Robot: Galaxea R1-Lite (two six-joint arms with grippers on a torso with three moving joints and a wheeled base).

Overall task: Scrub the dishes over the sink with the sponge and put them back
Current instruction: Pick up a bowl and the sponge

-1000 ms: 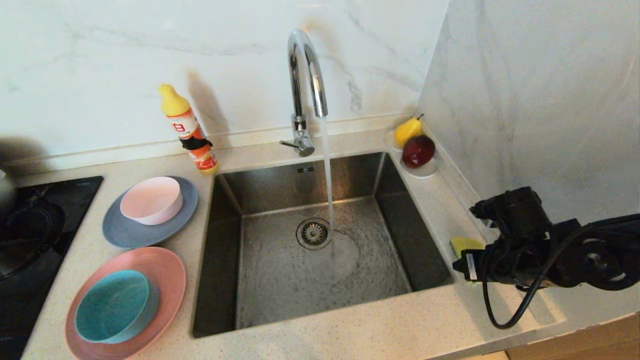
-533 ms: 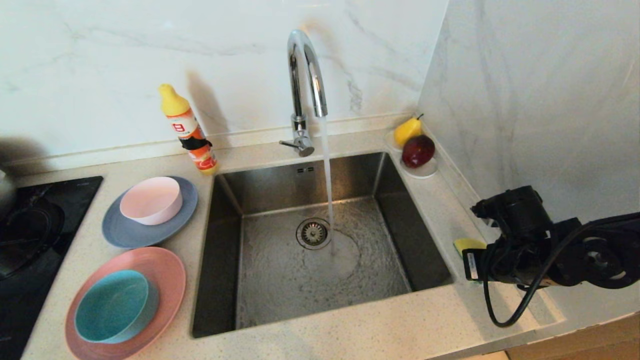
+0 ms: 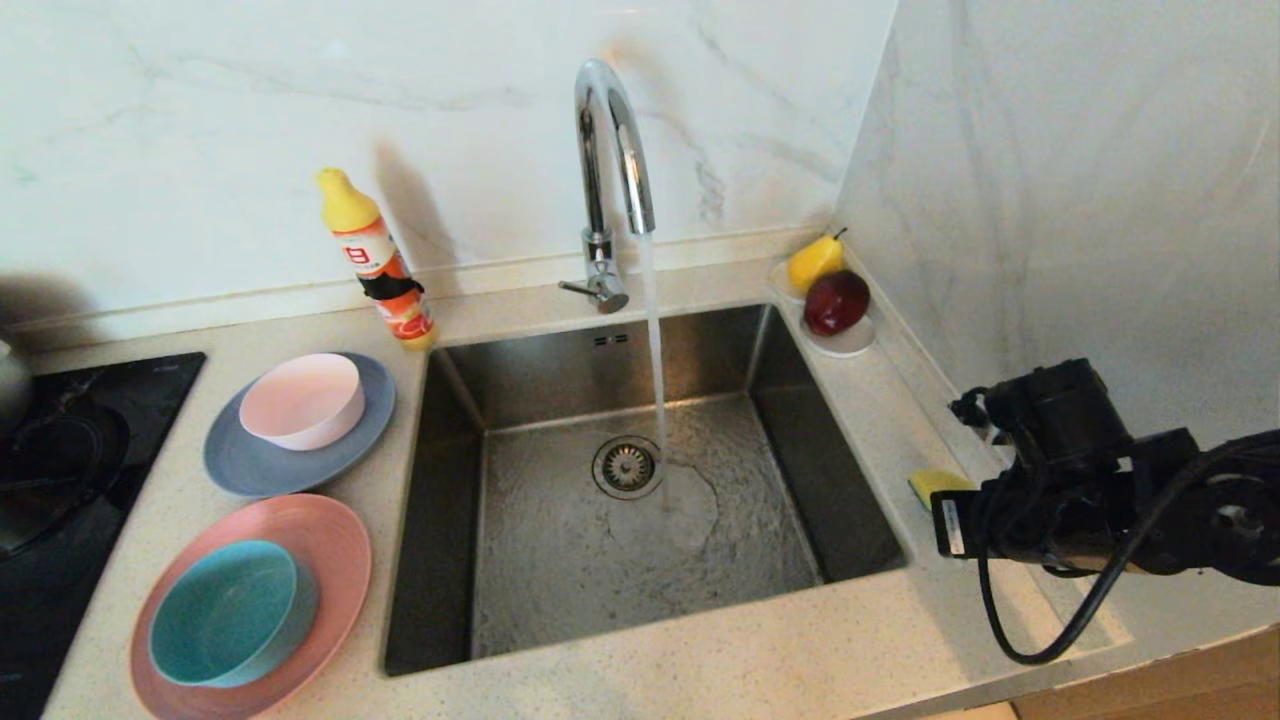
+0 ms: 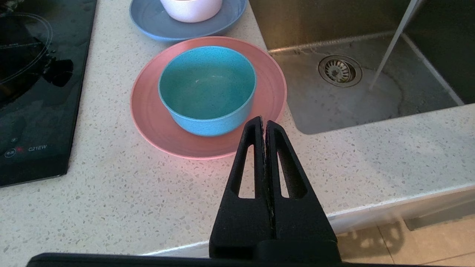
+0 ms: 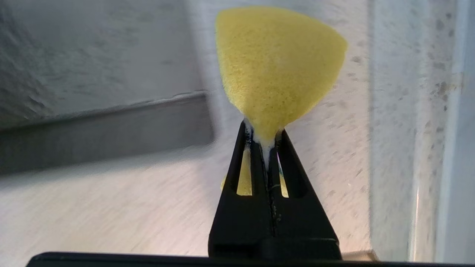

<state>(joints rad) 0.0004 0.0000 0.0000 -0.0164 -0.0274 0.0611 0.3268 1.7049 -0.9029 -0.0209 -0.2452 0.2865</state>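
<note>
My right gripper [image 5: 264, 131] is shut on the yellow sponge [image 5: 276, 63], squeezing its waist; foam shows between the fingers. In the head view the sponge [image 3: 935, 482] peeks out beside the right wrist, over the counter to the right of the sink [image 3: 640, 480]. Left of the sink, a teal bowl [image 3: 232, 612] sits in a pink plate [image 3: 330, 545], and a pale pink bowl [image 3: 303, 399] in a grey-blue plate [image 3: 250, 465]. My left gripper [image 4: 263, 119] is shut and empty, hovering near the counter's front edge, short of the teal bowl [image 4: 207, 87].
Water runs from the chrome tap [image 3: 610, 150] onto the sink floor beside the drain [image 3: 627, 466]. A detergent bottle [image 3: 378, 258] stands behind the plates. A saucer [image 3: 850, 345] with a pear and a red fruit sits in the back right corner. A black hob [image 3: 60, 480] lies far left.
The right gripper has closed on the sponge and risen a little with it, drawing slightly away from the sink. The left arm has stayed still.
</note>
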